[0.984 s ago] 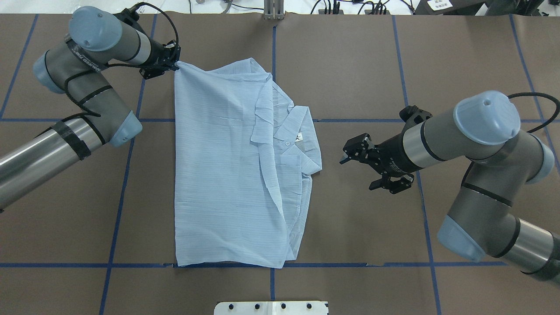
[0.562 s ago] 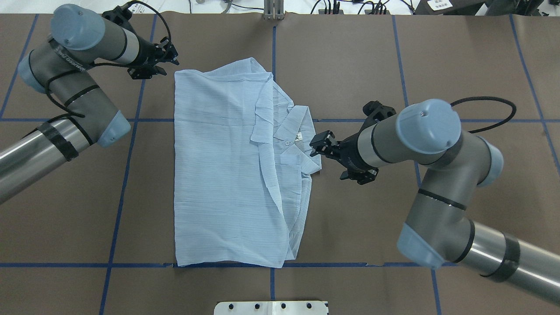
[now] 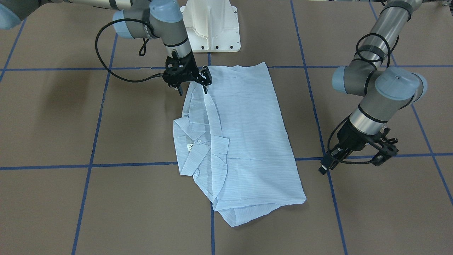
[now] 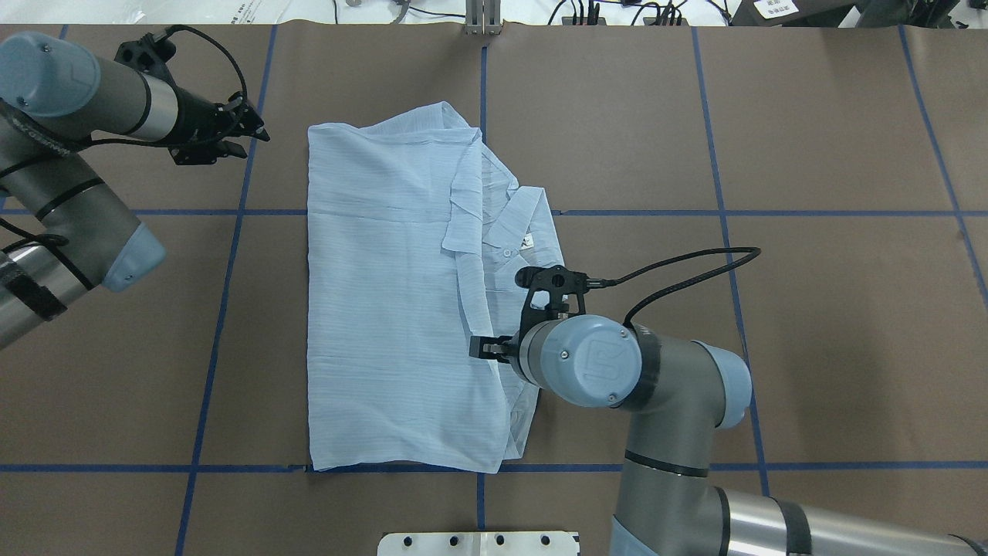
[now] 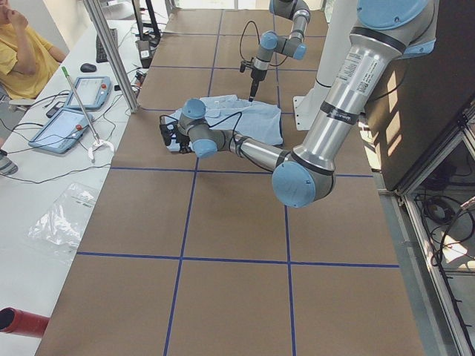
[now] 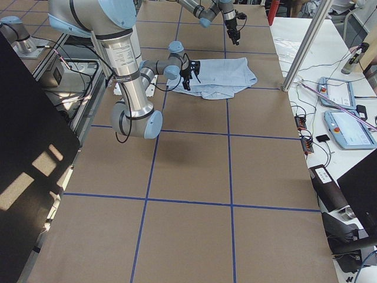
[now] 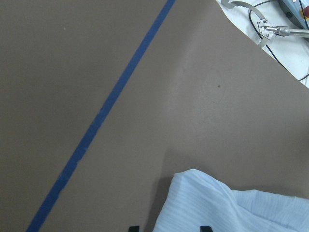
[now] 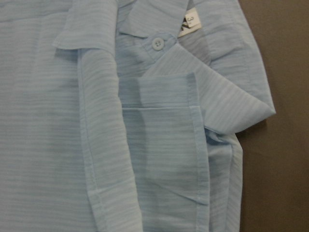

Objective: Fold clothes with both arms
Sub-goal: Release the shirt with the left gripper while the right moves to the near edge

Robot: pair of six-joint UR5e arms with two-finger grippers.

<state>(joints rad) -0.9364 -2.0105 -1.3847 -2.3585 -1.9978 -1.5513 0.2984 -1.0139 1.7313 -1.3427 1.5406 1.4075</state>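
Observation:
The light-blue striped shirt (image 4: 386,309) lies folded flat in a tall rectangle at the table's middle. Its collar and white neck label (image 4: 527,242) are on the overhead view's right side. My right gripper (image 3: 193,89) points straight down with its fingers apart, just above the shirt's front near the collar. In the overhead view its wrist (image 4: 587,359) hides most of it. The right wrist view shows the label (image 8: 189,22) and a button (image 8: 157,43) close below. My left gripper (image 4: 253,139) hovers open and holds nothing, left of the shirt's far corner (image 7: 203,203).
Brown paper with blue tape lines (image 4: 725,232) covers the table. The white pedestal base (image 3: 212,28) stands at the robot's edge. Beyond the far edge are a metal post (image 5: 111,52), two tablets (image 5: 70,122) and a seated person (image 5: 22,52).
The left gripper let go of the shirt's far-left corner and drew back to the left. The right arm swung left over the shirt, and its gripper now points down.

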